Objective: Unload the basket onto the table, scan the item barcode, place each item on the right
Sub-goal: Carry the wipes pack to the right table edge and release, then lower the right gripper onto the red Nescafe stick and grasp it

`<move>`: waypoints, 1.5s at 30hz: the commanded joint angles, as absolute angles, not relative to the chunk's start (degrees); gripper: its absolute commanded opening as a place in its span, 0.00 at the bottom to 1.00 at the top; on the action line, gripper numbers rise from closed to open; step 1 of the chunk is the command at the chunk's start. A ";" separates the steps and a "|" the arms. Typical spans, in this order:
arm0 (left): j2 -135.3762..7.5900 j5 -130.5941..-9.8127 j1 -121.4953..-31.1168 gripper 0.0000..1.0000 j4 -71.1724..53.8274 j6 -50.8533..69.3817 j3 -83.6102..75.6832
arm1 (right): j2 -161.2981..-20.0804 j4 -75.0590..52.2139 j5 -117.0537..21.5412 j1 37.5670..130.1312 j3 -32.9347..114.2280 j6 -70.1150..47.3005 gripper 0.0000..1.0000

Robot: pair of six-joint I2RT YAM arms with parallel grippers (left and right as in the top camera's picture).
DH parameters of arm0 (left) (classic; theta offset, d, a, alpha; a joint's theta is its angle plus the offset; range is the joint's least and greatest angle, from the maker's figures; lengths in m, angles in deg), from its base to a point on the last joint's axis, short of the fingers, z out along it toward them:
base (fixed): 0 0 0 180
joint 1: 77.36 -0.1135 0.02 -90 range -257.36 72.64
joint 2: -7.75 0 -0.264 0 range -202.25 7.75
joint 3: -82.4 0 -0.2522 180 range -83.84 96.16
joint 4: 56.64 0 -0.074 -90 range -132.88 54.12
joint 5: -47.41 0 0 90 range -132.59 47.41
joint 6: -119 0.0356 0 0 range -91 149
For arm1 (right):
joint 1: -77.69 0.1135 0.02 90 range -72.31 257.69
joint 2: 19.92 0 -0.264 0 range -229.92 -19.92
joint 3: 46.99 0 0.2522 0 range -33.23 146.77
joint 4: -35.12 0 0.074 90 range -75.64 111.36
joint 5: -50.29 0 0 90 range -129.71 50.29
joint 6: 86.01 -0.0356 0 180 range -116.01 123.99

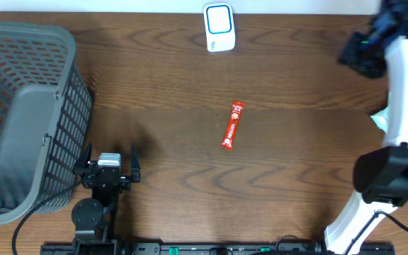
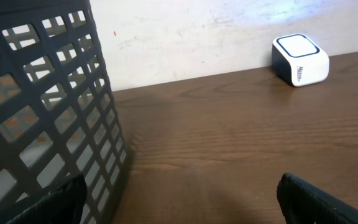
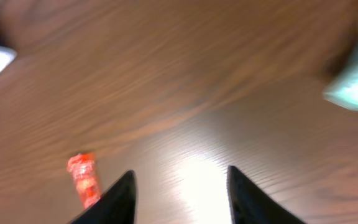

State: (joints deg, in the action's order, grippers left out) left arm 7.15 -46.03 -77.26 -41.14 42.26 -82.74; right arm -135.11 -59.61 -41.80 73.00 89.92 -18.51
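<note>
Your right hand (image 3: 180, 174) is partly open. In its wrist view, which is blurred, the two dark fingers (image 3: 120, 199) rise from the bottom edge with a clear gap between them. Only bare bench (image 1: 296, 177) shows in that gap, so the hand holds nothing.

The red sachet (image 3: 84, 180) lies flat on the wood at the lower left of that picture. It is just outside the left-hand finger and not touching it. At the right edge there is a pale green-white shape, too blurred for you to identify. A white patch at the far left edge is equally unclear.

In the overhead view this hand is up in the top right corner, well apart from the sachet. The sachet lies near the middle of the frame, its long side running almost top to bottom with a slight tilt.

Your left hand (image 1: 112, 150) is at the lower left of the overhead view. Its jaws are spread wide and there is nothing between them. Its own camera shows only the finger tips in the two bottom corners, with open wood between.

The dark mesh basket (image 1: 76, 78) is just beside this hand and fills the left edge of the frame. The white scanner (image 1: 219, 27), with its blue-ringed face, stands at top centre against the back of the bench. It is well apart from both hands and from the sachet.
</note>
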 commanded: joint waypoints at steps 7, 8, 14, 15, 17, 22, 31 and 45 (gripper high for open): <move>7.48 -45.96 -77.45 0.98 -39.04 41.56 -83.61 | -138.76 -60.68 -47.77 91.55 82.64 -23.06 0.68; 7.48 -45.96 -77.45 0.98 -39.04 41.56 -83.61 | -139.40 -59.78 -47.64 95.33 79.89 -25.92 0.67; 7.48 -45.96 -77.45 0.98 -39.04 41.56 -83.61 | -144.18 -55.87 -41.91 103.31 76.57 -36.81 0.54; 7.48 -45.96 -77.45 0.98 -39.04 41.56 -83.61 | -144.95 -55.50 -41.28 103.84 76.57 -37.59 0.52; 7.48 -45.96 -77.45 0.98 -39.04 41.56 -83.61 | -146.92 -54.51 -39.46 105.08 76.57 -40.00 0.49; 7.48 -45.96 -77.45 0.98 -39.04 41.54 -83.61 | -151.27 -51.89 -36.60 106.48 76.57 -42.92 0.49; 7.48 -45.96 -77.45 0.98 -39.04 41.56 -83.61 | -155.70 -48.55 -37.28 106.07 76.57 -42.90 0.45; 7.48 -45.96 -77.45 0.98 -39.04 41.56 -83.61 | -155.72 -45.81 -38.74 106.74 76.81 -42.92 0.28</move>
State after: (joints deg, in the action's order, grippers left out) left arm 7.15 -46.03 -77.26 -41.12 42.26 -82.71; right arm -155.48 -45.79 -38.89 106.15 76.85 -42.12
